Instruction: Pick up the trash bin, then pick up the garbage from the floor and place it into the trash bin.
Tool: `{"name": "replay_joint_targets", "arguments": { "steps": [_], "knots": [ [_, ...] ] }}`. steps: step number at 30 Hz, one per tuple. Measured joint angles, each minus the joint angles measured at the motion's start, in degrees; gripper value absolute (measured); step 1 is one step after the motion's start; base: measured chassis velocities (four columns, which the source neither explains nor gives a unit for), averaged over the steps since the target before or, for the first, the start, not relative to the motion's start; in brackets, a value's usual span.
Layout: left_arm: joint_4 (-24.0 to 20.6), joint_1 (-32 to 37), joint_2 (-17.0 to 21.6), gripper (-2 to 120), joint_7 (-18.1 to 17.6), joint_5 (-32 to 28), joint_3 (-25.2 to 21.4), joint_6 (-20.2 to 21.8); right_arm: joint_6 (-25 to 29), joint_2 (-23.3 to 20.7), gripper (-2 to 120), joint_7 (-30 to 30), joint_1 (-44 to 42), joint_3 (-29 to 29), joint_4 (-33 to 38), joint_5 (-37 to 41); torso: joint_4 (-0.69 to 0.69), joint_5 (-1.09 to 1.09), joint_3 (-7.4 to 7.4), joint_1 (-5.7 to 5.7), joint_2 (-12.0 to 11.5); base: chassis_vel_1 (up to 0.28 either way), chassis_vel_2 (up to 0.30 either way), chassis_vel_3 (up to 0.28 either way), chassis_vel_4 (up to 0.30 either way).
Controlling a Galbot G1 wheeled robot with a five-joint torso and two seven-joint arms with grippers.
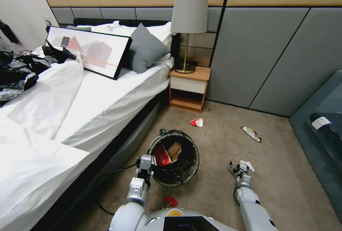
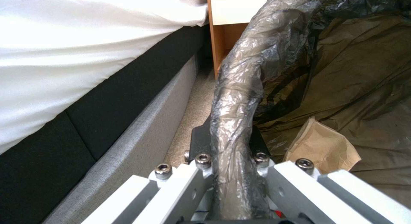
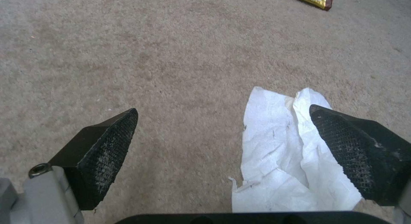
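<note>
left gripper (image 1: pixel 149 160) clamped on the rim of the trash bin (image 1: pixel 185 174), which sits between the bed (image 1: pixel 107 95) and the right arm, off to the robot's left front; left wrist view gives the detail the head view lacks: the liner-wrapped rim (image 2: pixel 237 99) runs straight between the closed fingers, pinched on both sides. inside the bin, two pieces: a red-and-white wrapper (image 1: pixel 162 156) and a tan paper piece (image 1: pixel 174 150) (the wrist view catches the tan one (image 2: pixel 323 147) against the dark liner). right gripper (image 1: pixel 238 168) low over the carpet (image 1: pixel 213 142), fingers spread wide and holding nothing; right wrist view shows the white tissue wad (image 3: pixel 282 153) lying on the floor between the pads, touching or just beside one pad (image 3: pixel 342 147), well clear of the other. loose on the carpet in the head view: one red-and-white wrapper (image 1: pixel 197 122) near the nightstand (image 1: pixel 188 88), one yellow snack wrapper (image 1: pixel 251 133), one small bottle (image 1: pixel 162 131) just behind the bin, one red scrap (image 1: pixel 171 201) close to the robot's base.
</note>
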Motion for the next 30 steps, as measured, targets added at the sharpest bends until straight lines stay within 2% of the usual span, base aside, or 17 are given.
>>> {"name": "replay_joint_targets", "arguments": {
  "steps": [9, 14, 30],
  "knots": [
    [-0.09, -0.09, -0.16, 0, -0.02, -0.01, -0.21, -0.04, 1.02, -0.58, 100, 0.01, 0.97, 0.92, -2.67, -0.05, 0.0, 0.0, 0.0, 0.0, 0.0, 0.0, 0.0, 0.0, 0.0],
    [0.0, 0.49, -0.5, 0, -0.04, 0.33, -0.02, -0.36, 2.32, -1.54, 100, 0.02, 2.67, 2.05, -6.72, -0.37, 0.0, 0.0, 0.0, 0.0, 0.0, 0.0, 0.0, 0.0, 0.0],
    [0.11, 1.01, -1.0, 0, -0.06, 0.8, 0.15, -0.7, 0.14, -1.74, 100, 0.47, 4.89, 2.72, -10.05, 0.82, 0.01, 0.0, 0.0, 0.0, 0.0, 0.0, 0.0, 0.0, 0.0]
  ]
}}
